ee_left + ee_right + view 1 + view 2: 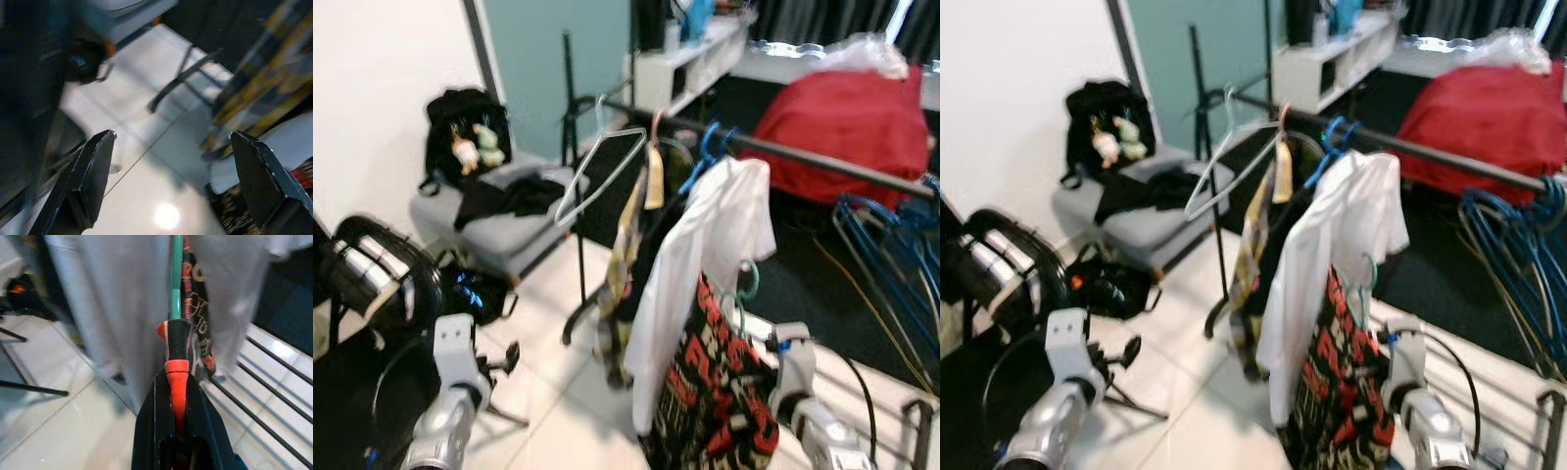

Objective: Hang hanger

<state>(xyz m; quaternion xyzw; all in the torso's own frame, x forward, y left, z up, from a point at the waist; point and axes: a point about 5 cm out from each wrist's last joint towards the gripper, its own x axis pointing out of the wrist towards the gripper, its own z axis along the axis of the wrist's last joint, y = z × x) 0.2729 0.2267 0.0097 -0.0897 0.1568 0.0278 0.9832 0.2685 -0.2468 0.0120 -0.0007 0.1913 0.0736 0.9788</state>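
right gripper (pixel 177 377) clamped on the teal hanger (pixel 176 279) with its red patterned garment (pixel 720 392), low beside the white shirt (pixel 705 264), below the rail (pixel 803 157); left gripper (pixel 171 161) spread wide, idle.

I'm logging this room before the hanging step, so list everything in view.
Garment rail: one, black, crossing the scene.
White shirt: one, on a blue hanger on the rail.
Empty hanger: one, pale, on the rail's left end.
Blue hangers: a bunch, rail's right end.
Red-and-black patterned garment: one, on a teal hanger.
Backpack: one, black, on the grey bench.
Red cover: one, far right.
Left gripper: fingers open, above floor.
Right gripper: shut on the teal hanger.
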